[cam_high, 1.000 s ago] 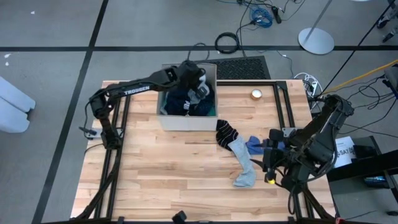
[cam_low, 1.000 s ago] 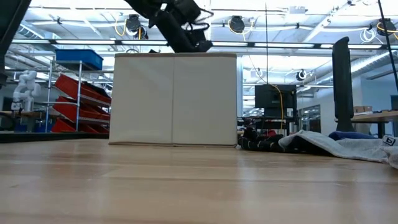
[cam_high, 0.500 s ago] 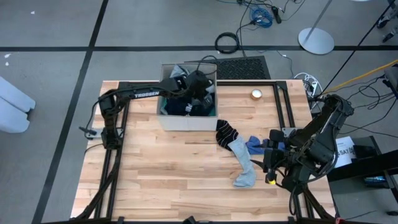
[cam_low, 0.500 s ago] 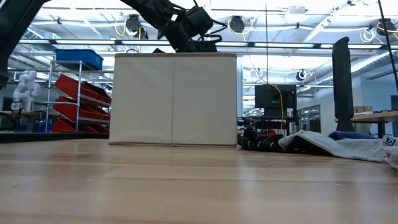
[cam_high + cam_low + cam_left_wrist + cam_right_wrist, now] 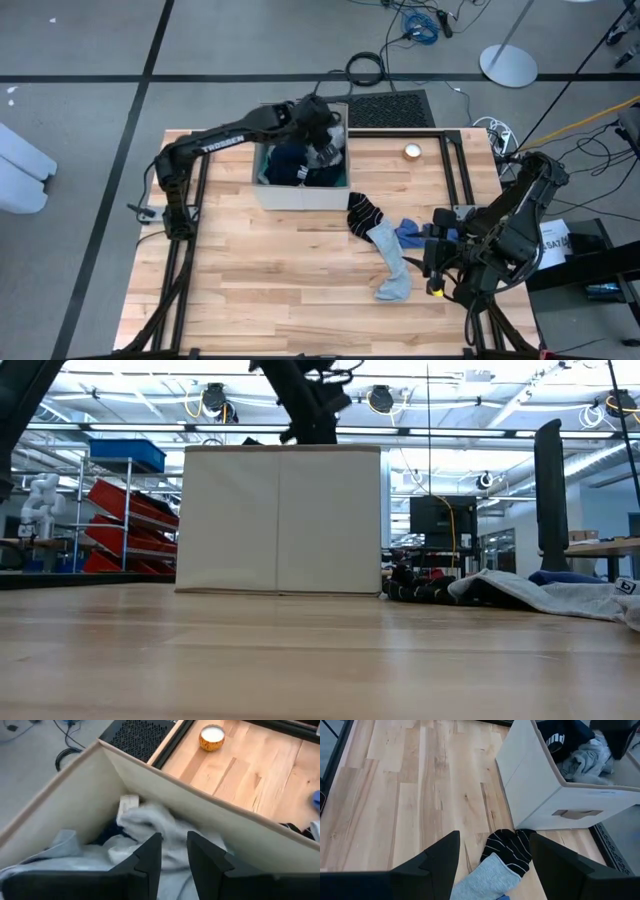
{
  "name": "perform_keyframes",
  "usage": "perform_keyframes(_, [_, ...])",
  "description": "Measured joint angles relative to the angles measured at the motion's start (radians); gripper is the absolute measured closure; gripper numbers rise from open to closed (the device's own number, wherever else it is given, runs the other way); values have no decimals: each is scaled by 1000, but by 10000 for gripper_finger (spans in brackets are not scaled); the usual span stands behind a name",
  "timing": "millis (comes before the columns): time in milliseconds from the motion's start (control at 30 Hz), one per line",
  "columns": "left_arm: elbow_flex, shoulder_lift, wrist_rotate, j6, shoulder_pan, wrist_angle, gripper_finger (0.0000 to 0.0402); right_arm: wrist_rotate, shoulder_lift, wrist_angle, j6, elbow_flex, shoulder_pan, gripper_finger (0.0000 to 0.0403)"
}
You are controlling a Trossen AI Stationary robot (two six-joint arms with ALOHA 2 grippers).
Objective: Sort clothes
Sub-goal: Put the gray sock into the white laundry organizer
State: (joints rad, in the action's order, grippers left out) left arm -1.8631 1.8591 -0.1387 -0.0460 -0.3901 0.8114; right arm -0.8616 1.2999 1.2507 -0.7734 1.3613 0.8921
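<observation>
The left gripper [image 5: 322,128] hung over the far right corner of the box [image 5: 300,192], above the clothes inside. In the left wrist view its fingers [image 5: 150,857] stood a narrow gap apart with nothing between them, so the claw was released and empty; a grey garment [image 5: 150,825] lay just below the tips, against the inner wall. From above, the box held dark navy fabric [image 5: 290,165] with grey cloth beside it. The right gripper [image 5: 436,262] waited high over the table [image 5: 250,270] near its right edge, and its fingers [image 5: 432,862] stood wide apart, released, gripping nothing. Three pieces lay on the table in front of the box: a black striped sock [image 5: 362,212] just beside the box's front right corner, a grey sock [image 5: 390,265] touching the striped one and running toward the near edge, and a small blue piece [image 5: 412,232] between the grey sock and the right gripper. In the low view the box [image 5: 280,520] stood upright and the socks lay flat to its right. A small round candle [image 5: 412,151] sat at the table's far edge, well apart from the clothes.
</observation>
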Motion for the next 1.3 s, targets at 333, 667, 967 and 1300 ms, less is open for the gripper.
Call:
perform_keyframes(333, [-196, -21, 204, -69, 23, 358, 299, 3, 12, 0, -16, 0, 0, 176])
perform_keyframes(667, [-5, -259, -8, -182, 309, 449, 299, 38, 61, 0, -21, 0, -3, 176])
perform_keyframes(967, [351, -493, -216, -399, 594, 192, 299, 87, 106, -8, -42, 0, -54, 177])
perform_keyframes(1300, [659, -533, -241, -472, 812, -188, 299, 390, 174, -154, -186, -230, -113, 177])
